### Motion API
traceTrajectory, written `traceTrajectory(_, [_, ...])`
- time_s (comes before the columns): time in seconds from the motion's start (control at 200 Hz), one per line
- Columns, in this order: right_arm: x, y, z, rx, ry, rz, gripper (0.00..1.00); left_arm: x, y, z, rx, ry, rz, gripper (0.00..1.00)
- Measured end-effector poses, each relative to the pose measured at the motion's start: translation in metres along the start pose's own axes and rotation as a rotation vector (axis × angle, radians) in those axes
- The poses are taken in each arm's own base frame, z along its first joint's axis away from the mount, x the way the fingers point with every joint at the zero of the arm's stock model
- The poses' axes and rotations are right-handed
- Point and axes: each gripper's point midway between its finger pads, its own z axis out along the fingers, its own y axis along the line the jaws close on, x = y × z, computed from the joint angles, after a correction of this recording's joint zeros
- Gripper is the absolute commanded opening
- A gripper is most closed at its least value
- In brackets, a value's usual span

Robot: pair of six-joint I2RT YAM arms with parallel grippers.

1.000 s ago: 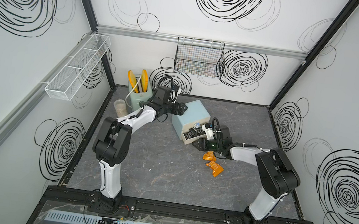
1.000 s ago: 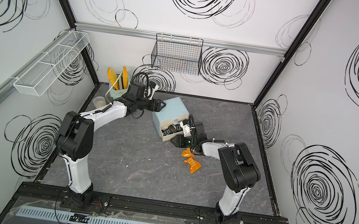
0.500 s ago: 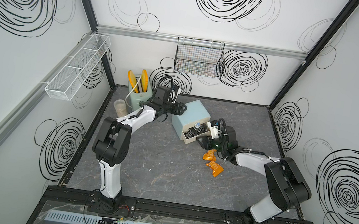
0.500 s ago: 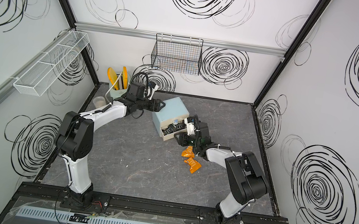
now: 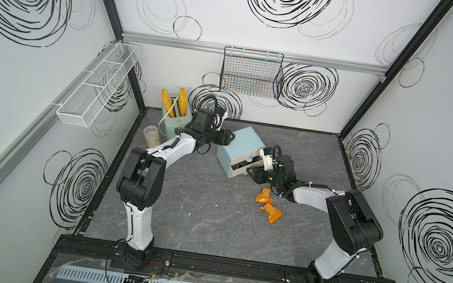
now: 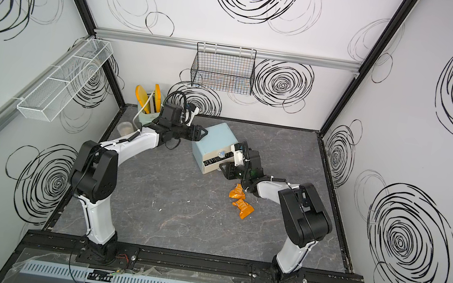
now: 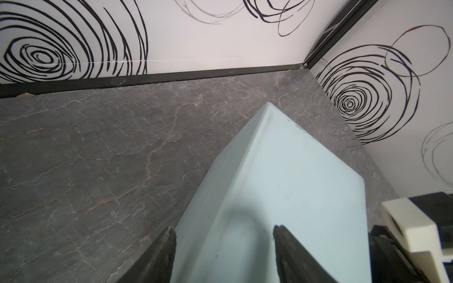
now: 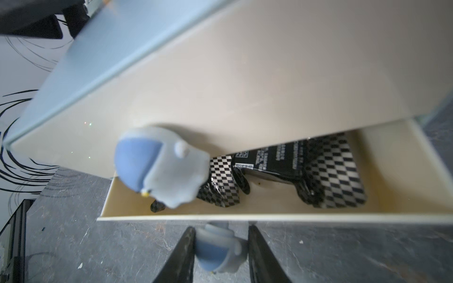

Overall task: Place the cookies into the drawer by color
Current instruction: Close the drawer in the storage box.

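No legible text, small white print on black cookie packet (image 8: pixel 277 159) too blurred

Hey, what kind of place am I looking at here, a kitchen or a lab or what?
Most likely a robot test cell, not a real kitchen: two arms bolted to a front rail, white walls covered in black scribbles, and staged props like a toaster and small drawer chest.

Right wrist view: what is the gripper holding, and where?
The open drawer's knob sits between the right gripper's fingers; firm clamp cannot be told.
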Motion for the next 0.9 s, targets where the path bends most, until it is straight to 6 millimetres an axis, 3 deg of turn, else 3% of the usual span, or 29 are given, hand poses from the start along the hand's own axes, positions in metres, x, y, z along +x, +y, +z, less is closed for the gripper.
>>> traceTrajectory(0.46, [-0.011, 0.002, 0.021, -0.021, -0.076, 0.016, 0.37, 0.005, 0.004, 0.000, -0.017, 0.019, -0.008, 0.69])
traceTrajectory(0.725, [-0.007, 0.018, 0.030, -0.064, -0.079, 0.007, 0.37, 0.007, 0.016, -0.013, -0.057, 0.022, -0.029, 0.68])
traceTrajectory(0.9, [-0.003, 0.028, 0.036, -0.097, -0.066, -0.001, 0.47, 0.012, 0.022, -0.025, -0.078, 0.022, -0.043, 0.71])
